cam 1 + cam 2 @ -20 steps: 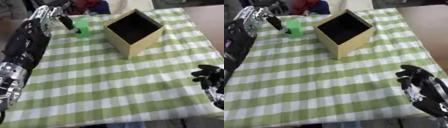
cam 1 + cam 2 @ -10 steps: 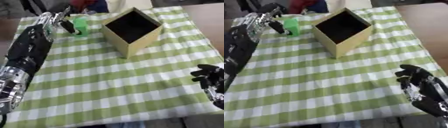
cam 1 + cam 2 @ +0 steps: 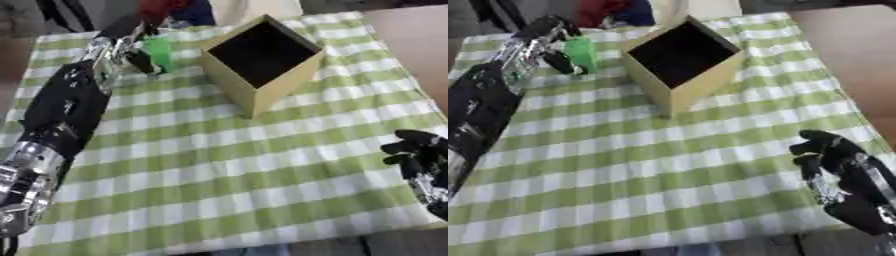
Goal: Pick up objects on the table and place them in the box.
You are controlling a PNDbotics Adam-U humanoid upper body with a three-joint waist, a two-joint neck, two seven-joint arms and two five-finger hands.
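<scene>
My left hand (image 3: 131, 47) is way out at the far left of the table with its fingers curled round the green object (image 3: 159, 54), which sits out at my fingertips, just left of the open tan box (image 3: 262, 75) and not in it. My right hand (image 3: 829, 155) is parked near the lower right corner, fingers loosely bent and holding nothing. Everything's on a green and white checked tablecloth (image 3: 227, 165), with bare brown table past the right edge and something red and blue at the far side that I can't make out.
</scene>
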